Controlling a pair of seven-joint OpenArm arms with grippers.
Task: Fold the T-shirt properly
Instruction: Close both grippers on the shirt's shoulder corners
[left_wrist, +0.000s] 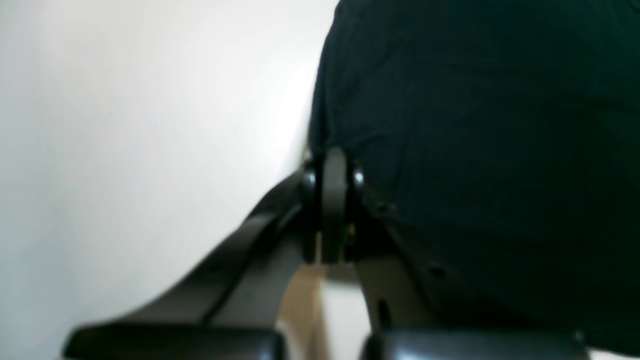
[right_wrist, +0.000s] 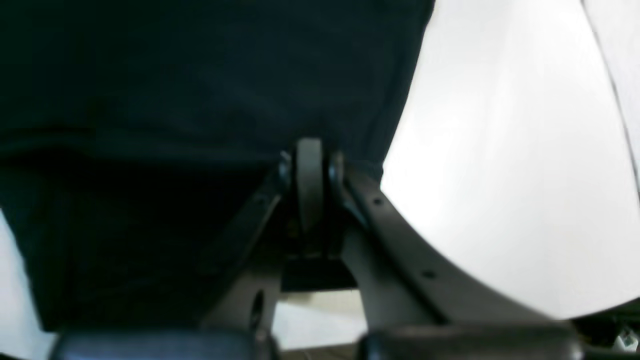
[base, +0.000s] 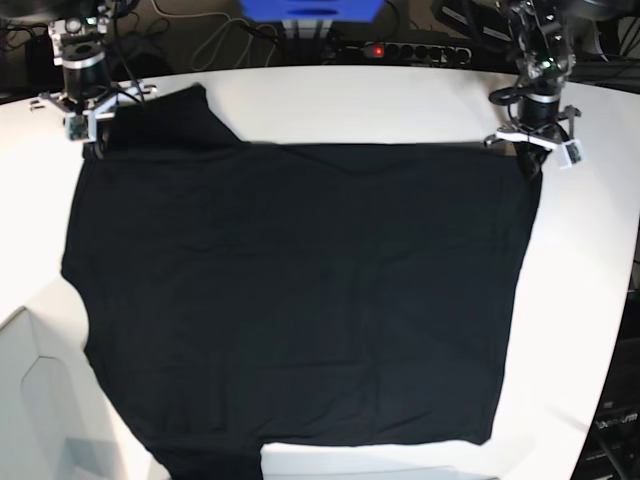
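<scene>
The black T-shirt (base: 300, 290) lies spread across most of the white table (base: 350, 100). My left gripper (base: 530, 160) is at the shirt's far right corner. In the left wrist view its fingers (left_wrist: 334, 165) are pressed together on the edge of the cloth (left_wrist: 475, 125). At the far left corner, by a sleeve, my right gripper (base: 92, 148) holds the shirt up. Its fingertips (right_wrist: 310, 155) are closed where the dark cloth (right_wrist: 200, 75) bunches around them. The collar does not show.
Behind the table run cables, a power strip (base: 400, 50) with a red light, and a blue object (base: 310, 12). The table's curved edge (base: 610, 330) passes close to the shirt's right side. The shirt's near end lies on the table.
</scene>
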